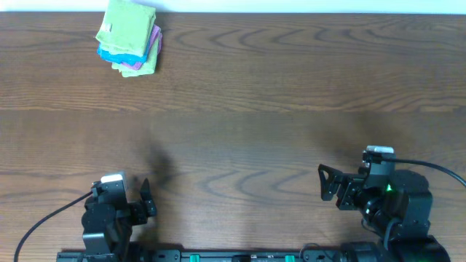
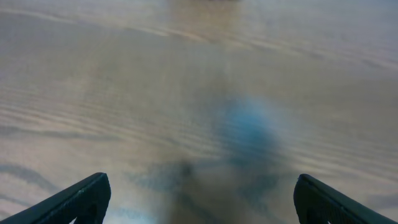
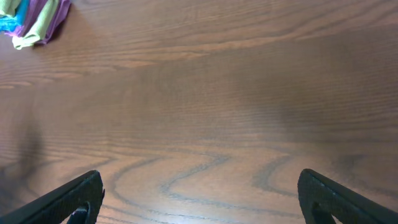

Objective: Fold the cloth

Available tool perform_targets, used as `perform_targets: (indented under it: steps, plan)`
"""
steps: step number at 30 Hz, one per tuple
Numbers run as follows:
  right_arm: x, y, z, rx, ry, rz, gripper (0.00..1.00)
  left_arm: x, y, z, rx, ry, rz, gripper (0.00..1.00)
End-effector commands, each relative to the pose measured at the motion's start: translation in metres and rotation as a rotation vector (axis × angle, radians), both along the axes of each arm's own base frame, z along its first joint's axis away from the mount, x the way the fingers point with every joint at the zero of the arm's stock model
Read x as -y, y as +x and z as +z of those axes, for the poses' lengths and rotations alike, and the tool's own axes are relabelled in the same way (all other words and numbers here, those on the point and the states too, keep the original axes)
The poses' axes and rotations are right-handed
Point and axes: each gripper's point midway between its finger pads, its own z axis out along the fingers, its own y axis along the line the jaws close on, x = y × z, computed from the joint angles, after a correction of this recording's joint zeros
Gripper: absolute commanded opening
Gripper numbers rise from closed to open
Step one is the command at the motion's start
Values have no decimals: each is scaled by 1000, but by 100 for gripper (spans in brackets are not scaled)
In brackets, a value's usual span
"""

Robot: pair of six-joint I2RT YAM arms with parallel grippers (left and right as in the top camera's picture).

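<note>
A lime-green cloth point(image 1: 129, 26) with a small white tag lies folded on top of a stack at the table's far left corner. No loose, spread-out cloth is in view. My left gripper point(image 1: 148, 198) is open and empty, low over the table's near left edge; in the left wrist view point(image 2: 199, 199) its fingers are wide apart over blurred bare wood. My right gripper point(image 1: 329, 185) is open and empty at the near right; in the right wrist view point(image 3: 199, 199) its fingers are wide apart over bare wood. Both are far from the stack.
Under the green cloth the stack holds a bright blue cloth point(image 1: 109, 53), a pink-purple cloth point(image 1: 155, 36) and another green layer point(image 1: 148, 67). The stack's edge shows in the right wrist view point(image 3: 31, 18). The wooden table point(image 1: 277, 109) spans the view.
</note>
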Motion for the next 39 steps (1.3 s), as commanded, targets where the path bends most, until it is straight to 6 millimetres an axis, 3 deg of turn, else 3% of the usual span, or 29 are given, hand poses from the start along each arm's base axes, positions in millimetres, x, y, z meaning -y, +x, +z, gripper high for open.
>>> perform_targets:
  steps: [1, 22, 39]
  plan:
    - [2, 0, 0, 0, 5, -14, 99, -1, -3, -7, -25, 10, 5, 95]
    - [2, 0, 0, 0, 5, -14, 99, -3, -24, -32, -164, 79, -37, 95]
    - [2, 0, 0, 0, 5, -14, 99, -3, -26, -34, -173, 84, -41, 95]
